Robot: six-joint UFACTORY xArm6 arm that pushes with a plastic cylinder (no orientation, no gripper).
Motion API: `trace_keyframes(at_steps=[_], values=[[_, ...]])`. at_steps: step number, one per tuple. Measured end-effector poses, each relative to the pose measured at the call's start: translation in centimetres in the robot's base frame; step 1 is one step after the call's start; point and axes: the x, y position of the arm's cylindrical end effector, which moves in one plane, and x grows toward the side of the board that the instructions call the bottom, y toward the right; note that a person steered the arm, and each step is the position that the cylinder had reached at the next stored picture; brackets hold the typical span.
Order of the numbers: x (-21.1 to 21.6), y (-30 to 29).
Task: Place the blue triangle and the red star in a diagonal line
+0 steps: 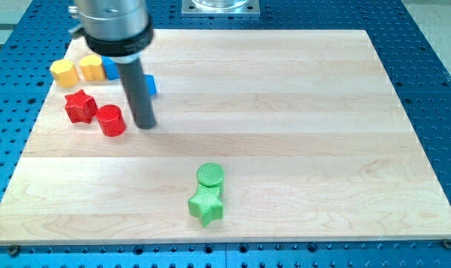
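We carry no pincer, so with our tip [144, 123] near the desk's [285, 112] top-left corner, just right of the red cylinder [112, 120], red star [80, 106] beyond it and blue triangle [150, 85] half-hidden behind the rod, we judge nudging the triangle comes next.

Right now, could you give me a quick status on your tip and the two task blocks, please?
My tip down, just right of red cylinder. Red star further left. Blue block partly hidden behind rod, shape unclear.
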Motion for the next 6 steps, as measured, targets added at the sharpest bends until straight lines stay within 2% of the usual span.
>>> trace_keyframes(at_steps=[1, 3, 5, 6], values=[[-5.7, -1.5], [-10.7, -9.4], [-3.8, -11.6], [-3.5, -13.5]])
